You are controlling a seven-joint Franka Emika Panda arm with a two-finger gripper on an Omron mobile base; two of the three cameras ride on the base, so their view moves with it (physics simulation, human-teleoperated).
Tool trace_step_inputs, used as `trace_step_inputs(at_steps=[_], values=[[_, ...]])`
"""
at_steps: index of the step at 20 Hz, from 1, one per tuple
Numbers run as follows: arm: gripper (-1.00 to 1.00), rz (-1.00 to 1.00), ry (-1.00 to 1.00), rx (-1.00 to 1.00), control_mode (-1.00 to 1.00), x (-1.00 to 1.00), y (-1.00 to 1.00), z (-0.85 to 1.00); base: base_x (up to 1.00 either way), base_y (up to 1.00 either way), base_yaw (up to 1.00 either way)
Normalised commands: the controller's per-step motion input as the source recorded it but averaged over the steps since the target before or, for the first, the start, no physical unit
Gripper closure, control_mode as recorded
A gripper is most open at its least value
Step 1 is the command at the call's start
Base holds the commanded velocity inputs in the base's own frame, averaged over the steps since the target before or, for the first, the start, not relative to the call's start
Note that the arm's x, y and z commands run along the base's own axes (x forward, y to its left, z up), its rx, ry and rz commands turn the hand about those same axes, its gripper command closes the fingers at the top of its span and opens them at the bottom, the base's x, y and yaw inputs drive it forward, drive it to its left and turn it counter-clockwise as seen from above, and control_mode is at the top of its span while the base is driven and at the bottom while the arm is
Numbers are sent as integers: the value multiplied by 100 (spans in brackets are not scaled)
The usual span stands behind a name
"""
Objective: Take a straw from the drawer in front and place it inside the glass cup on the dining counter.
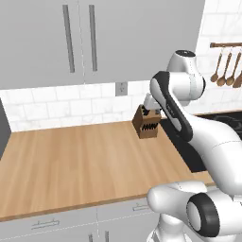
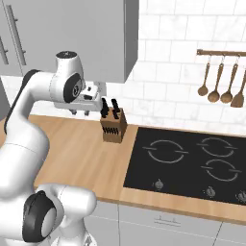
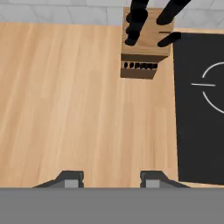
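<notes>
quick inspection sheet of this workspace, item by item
surface: light-wood wall counter, bare wood under the hand
job's things: nothing seen of straw, glass cup or dining counter; closed grey drawer fronts with bar handles run below the counter edge
clutter: wooden knife block with black handles, upright beside the black cooktop
grippers: gripper hangs above the counter near the knife block, fingertips apart, nothing between them
cables: nothing seen
surroundings: grey wall cabinets, white tile backsplash with an outlet, wooden spoons hanging on a rail
</notes>
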Motion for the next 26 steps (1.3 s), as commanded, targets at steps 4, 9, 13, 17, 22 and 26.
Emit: trace_step_inputs(at_steps=[4,9,13,17,22,26], values=[[-100,0,0,0,100,-1,0,0,-42,0,0],[-100,0,0,0,100,0,0,0,-99,-21,0],[-100,0,0,0,100,0,0,0,-30,-50,25],[-100,0,0,0,100,0,0,0,13,-69,53],[-100,0,0,0,100,0,0,0,25,-60,64],[-100,0,0,0,100,0,0,0,17,-49,71]])
